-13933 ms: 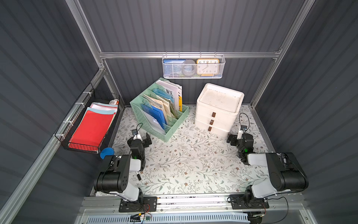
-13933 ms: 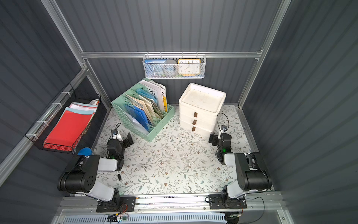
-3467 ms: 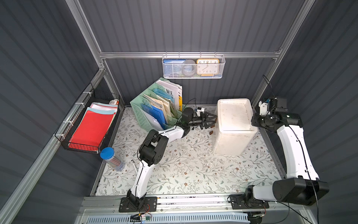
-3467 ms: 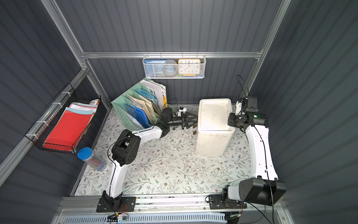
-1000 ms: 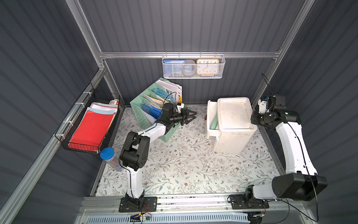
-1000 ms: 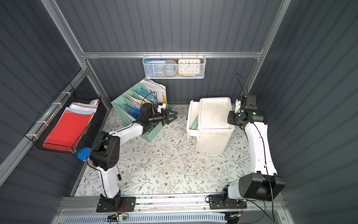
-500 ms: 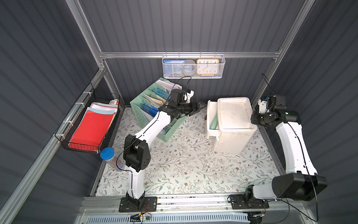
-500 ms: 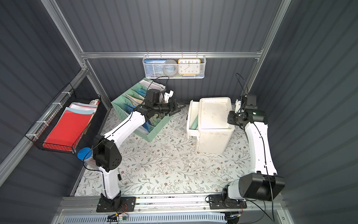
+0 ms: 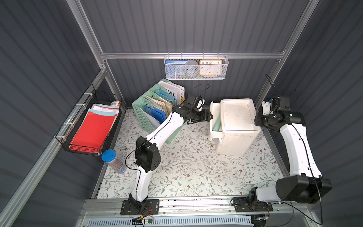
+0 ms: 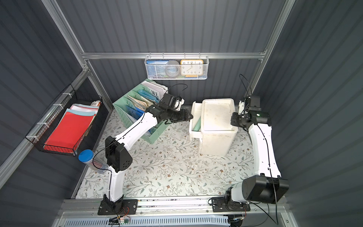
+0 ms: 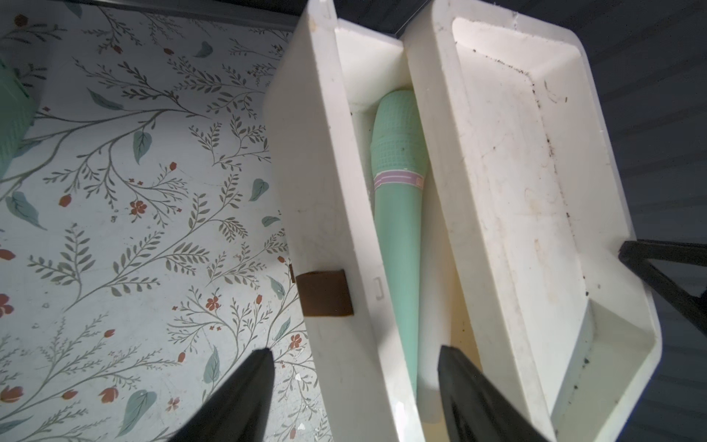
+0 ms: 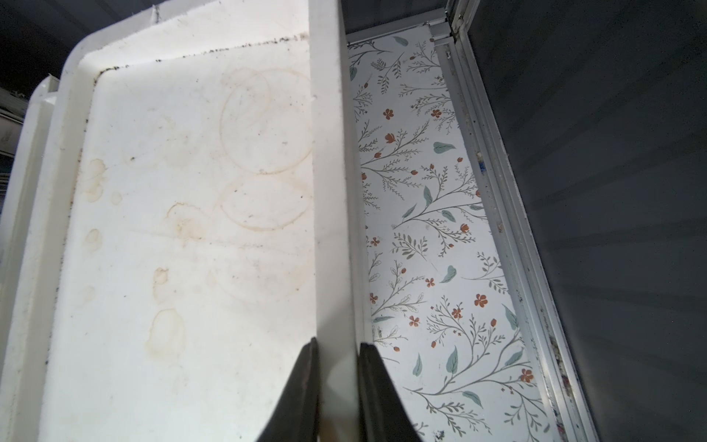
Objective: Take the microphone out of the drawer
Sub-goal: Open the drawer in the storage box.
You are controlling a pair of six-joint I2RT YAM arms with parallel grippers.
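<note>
compared with half a second before, the left gripper (image 11: 354,349) has been carried away from the file organiser (image 9: 149,112) and closer to the drawer (image 11: 325,191); its fingers are held apart and empty, one over the floral table (image 9: 186,167) outside the drawer front, the other over the drawer's inside beside the microphone (image 11: 398,214); the drawer, shut some seconds before, is seen pulled part-way out of the top of the drawer unit (image 9: 237,118), as it was a second before; the right gripper (image 12: 338,342) is unchanged, its fingers clamped on the unit's top rim on the side away from the drawer; the mint-green microphone is laid flat along the drawer, close to the unit; a lilac band is worn below its head, with a mark too small to be read; a brown tab (image 11: 325,292) is fixed to the drawer front.

at the table's left edge a jar (image 9: 112,161) with a blue lid is stood, filled with thin coloured sticks; on the left wall red, blue and white sheets are held in a black wire tray (image 9: 64,137); the unit is stood in the far right corner; at the far edge folders are filed in the organiser, "we" being legible on a white cover (image 9: 172,93); above, a white mesh basket (image 9: 196,76) is hung from the rail, holding a blue box, a tape roll and a clock (image 9: 211,67) with readable numerals.
</note>
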